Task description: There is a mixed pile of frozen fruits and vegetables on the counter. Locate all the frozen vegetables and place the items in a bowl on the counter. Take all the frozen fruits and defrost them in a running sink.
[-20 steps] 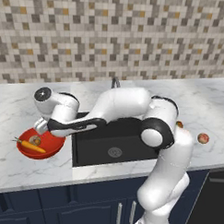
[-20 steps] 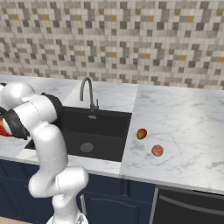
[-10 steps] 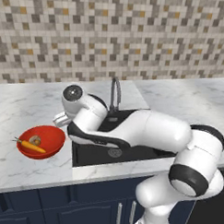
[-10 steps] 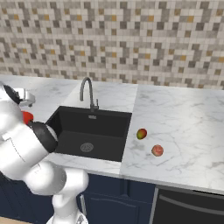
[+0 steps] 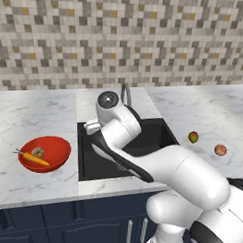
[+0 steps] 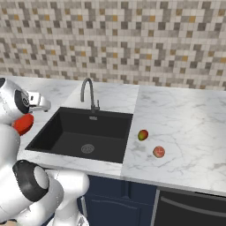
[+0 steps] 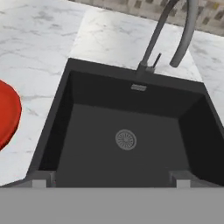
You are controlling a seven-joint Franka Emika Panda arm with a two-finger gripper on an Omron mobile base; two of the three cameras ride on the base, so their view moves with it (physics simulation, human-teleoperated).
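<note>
Gripper hiding sink (image 5: 158, 137) basin's near edge; frame edge cropping bowl (image 7: 6, 118); tap (image 7: 175, 30) top running off frame.

Rendered home kitchen, white marble counter (image 6: 185, 128) lay over dark blue cabinets (image 5: 64, 223), black sink (image 7: 127, 131) sat under a curved grey tap (image 6: 88, 92), mosaic tile backsplash (image 5: 122, 38) ran behind, produce rested nearby in a red bowl (image 5: 55, 148).
</note>
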